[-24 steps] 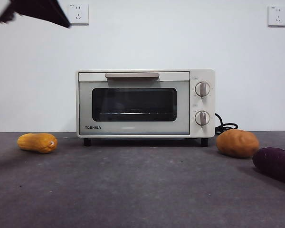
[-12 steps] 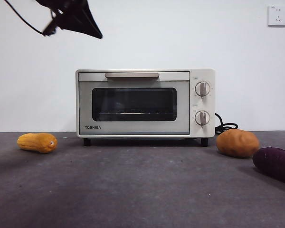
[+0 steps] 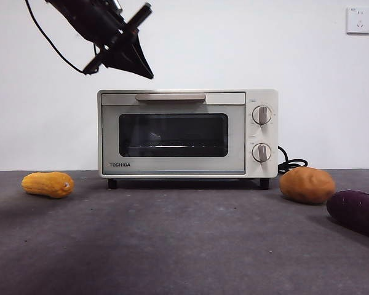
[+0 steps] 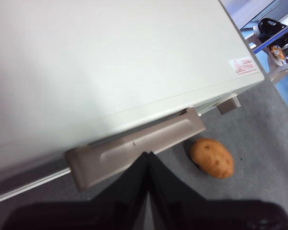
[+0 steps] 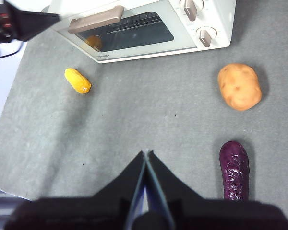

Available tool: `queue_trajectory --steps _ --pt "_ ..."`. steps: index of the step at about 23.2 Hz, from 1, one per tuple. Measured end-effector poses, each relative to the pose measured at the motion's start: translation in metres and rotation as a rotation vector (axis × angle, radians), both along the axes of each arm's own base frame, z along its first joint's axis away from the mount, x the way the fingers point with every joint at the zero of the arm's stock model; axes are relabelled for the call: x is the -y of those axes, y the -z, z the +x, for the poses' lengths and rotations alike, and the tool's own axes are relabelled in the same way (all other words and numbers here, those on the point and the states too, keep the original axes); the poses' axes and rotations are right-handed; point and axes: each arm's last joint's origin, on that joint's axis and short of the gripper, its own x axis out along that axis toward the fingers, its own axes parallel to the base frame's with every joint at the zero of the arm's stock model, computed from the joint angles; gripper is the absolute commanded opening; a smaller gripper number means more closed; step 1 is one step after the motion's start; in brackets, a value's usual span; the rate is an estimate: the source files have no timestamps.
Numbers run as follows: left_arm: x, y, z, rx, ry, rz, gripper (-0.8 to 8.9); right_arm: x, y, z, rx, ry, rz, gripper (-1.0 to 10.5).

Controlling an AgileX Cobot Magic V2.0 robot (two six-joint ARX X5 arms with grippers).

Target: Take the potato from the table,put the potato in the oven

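Left claw [image 3: 149,74] clenched, empty, held above oven [image 3: 187,133] handle [image 3: 170,97]. Potato [image 3: 307,185] on tabletop [image 3: 172,239] right of oven, well apart. Right claw [image 5: 147,153] clenched, raised. Purple vegetable [image 3: 357,212] partly cut off.

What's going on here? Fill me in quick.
The left gripper hovers with its jaws shut just above the oven, over the door handle. The door is shut. The potato sits untouched on the table to the oven's right, next to a purple vegetable. A yellow vegetable lies on the left. The right gripper waits above the table, shut and empty.
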Motion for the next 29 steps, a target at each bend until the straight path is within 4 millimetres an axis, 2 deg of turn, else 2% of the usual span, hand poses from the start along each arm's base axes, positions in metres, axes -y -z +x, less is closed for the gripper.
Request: queue_trajectory --steps 8,21,29 --pt "0.006 0.02 0.013 -0.018 -0.039 0.049 -0.06 0.0 0.001 -0.002 -0.022 0.0 0.0 0.0" --pt "0.008 0.019 0.011 -0.007 -0.031 0.097 -0.06 0.0 0.003 -0.004 -0.052 0.0 0.001 0.0" --pt "0.018 0.018 0.004 0.004 -0.024 0.17 -0.06 0.0 0.004 -0.005 -0.068 -0.003 -0.001 0.0"
